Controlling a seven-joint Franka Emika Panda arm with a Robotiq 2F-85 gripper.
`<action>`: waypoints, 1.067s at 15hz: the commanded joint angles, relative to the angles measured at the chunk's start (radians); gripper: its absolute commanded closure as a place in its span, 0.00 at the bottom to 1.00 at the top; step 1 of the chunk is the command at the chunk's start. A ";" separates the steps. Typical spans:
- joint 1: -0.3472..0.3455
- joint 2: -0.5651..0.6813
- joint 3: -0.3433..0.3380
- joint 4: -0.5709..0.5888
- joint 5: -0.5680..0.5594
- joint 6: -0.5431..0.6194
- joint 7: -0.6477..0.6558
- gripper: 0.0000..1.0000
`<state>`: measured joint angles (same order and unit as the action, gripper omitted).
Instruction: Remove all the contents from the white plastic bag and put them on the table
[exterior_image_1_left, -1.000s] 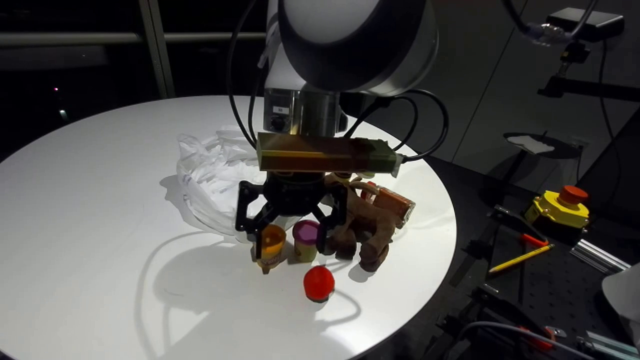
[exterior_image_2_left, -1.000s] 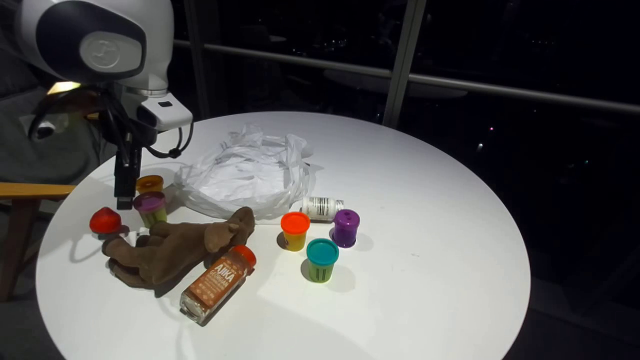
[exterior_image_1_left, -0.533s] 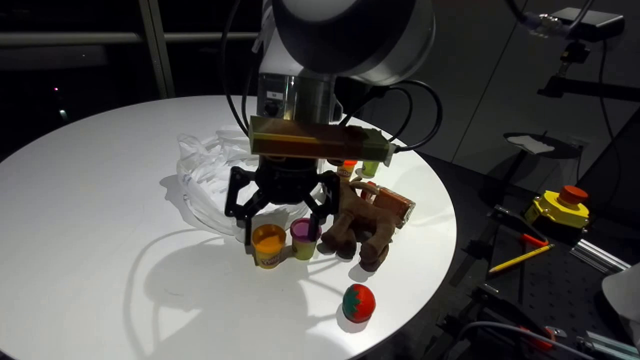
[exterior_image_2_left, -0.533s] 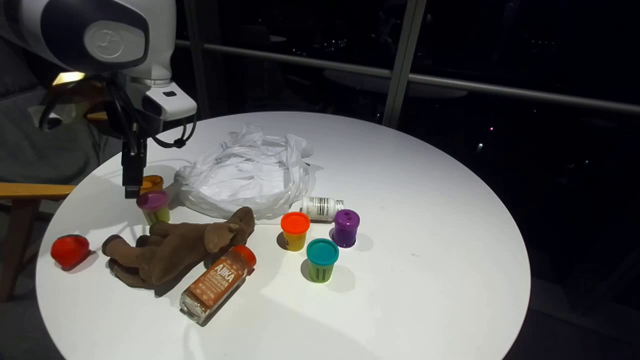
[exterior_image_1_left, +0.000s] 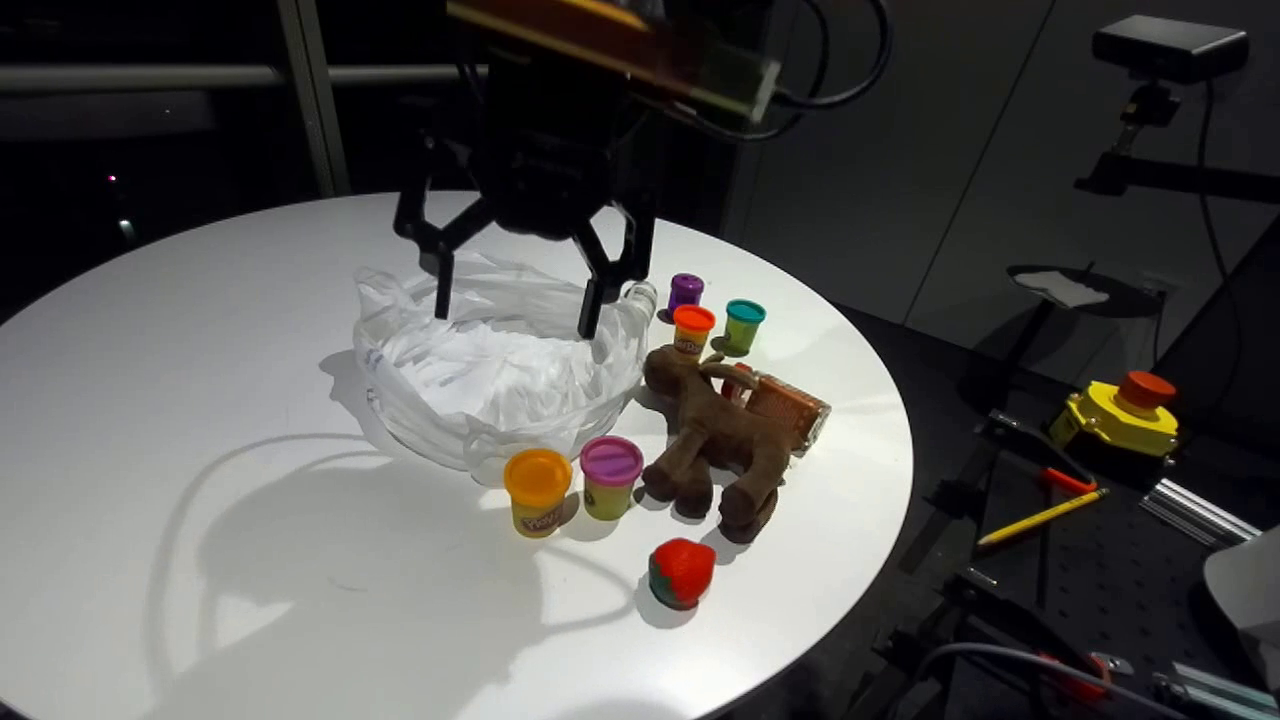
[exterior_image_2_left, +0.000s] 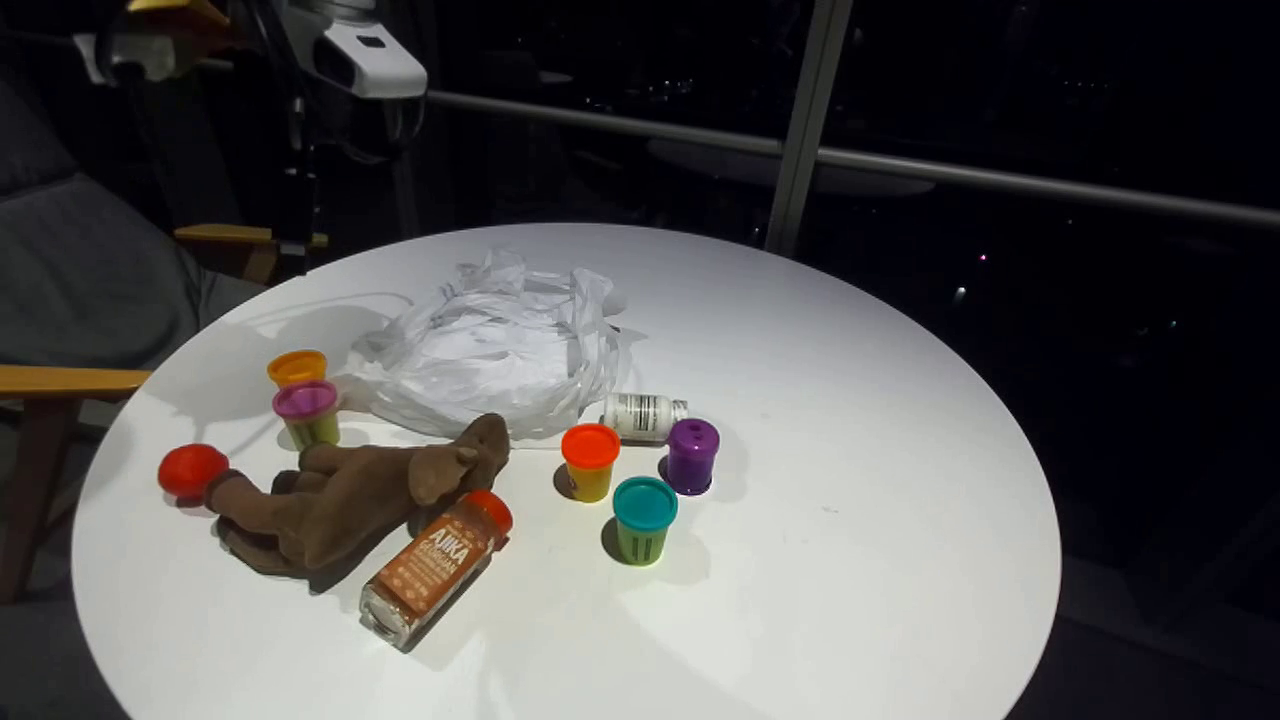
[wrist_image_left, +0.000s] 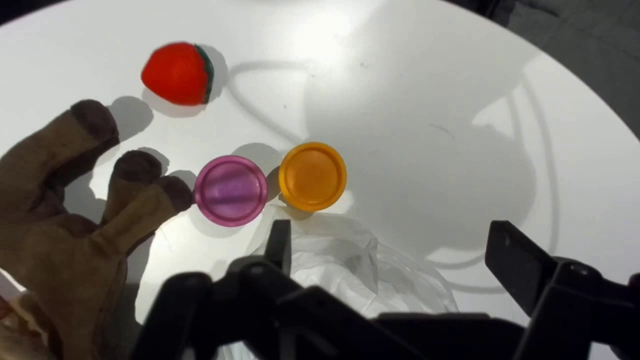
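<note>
My gripper (exterior_image_1_left: 515, 325) hangs high with its jaws wide apart and nothing between them; in the wrist view its fingers (wrist_image_left: 280, 245) show above the bag's edge. The white plastic bag (exterior_image_2_left: 490, 350) lies crumpled on the white table (exterior_image_2_left: 850, 580); whether its folds hide anything I cannot tell. Outside it are the brown plush toy (exterior_image_1_left: 725, 430) on its side, an orange tub (wrist_image_left: 312, 176) and a pink-purple-lidded tub (wrist_image_left: 231, 191) beside the bag. A red-lidded tub (exterior_image_2_left: 590, 462), a teal-lidded green tub (exterior_image_2_left: 642, 520) and a purple one (exterior_image_2_left: 692, 455) stand farther along.
A red strawberry-like toy (exterior_image_1_left: 682, 572) rests near the toy's feet. A spice jar (exterior_image_2_left: 440, 570) lies against the plush, and a white bottle (exterior_image_2_left: 645, 415) lies by the bag. A wooden-armed chair (exterior_image_2_left: 75, 380) stands beyond the table edge.
My gripper has risen and drawn away from the tubs, toward above the bag. The red strawberry-like toy rolled outward toward the table edge, then partly back. The other objects stayed put.
</note>
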<state>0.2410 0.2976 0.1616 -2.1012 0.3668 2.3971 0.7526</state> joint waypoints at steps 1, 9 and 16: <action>-0.039 -0.072 0.025 0.070 0.078 -0.274 -0.012 0.00; -0.027 -0.208 0.016 0.292 0.057 -0.857 0.068 0.00; -0.022 -0.237 0.030 0.349 0.050 -0.927 0.066 0.00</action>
<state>0.2208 0.0599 0.1896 -1.7546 0.4168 1.4723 0.8174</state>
